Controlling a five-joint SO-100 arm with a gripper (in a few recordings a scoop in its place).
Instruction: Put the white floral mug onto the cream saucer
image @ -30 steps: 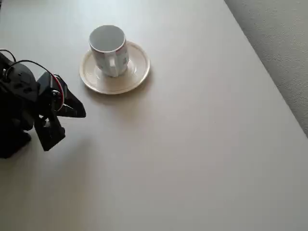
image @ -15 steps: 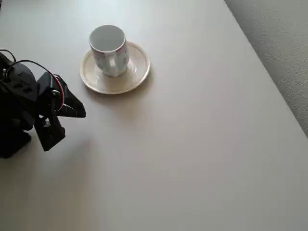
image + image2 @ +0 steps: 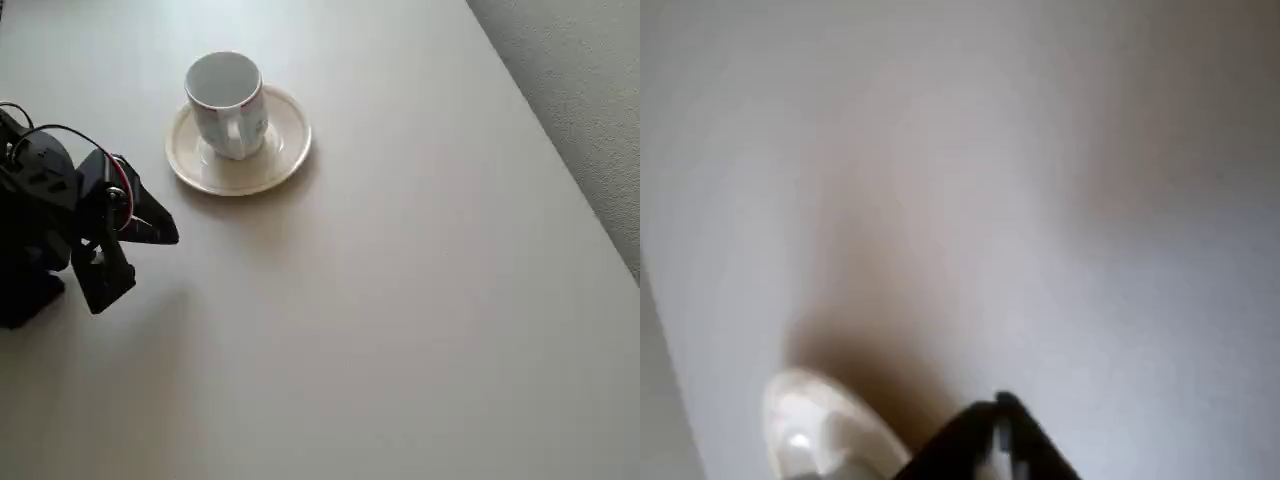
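Note:
The white floral mug stands upright on the cream saucer at the upper left of the table in the overhead view, its handle turned toward the picture's bottom. My black gripper hangs below and to the left of the saucer, well apart from it, its jaws open with nothing between them. In the blurred wrist view the dark gripper shows at the bottom edge, with part of the saucer to its left.
The pale table spreads bare to the right and below. Its right edge runs diagonally at the upper right, with grey carpet beyond. The arm's black body fills the left edge.

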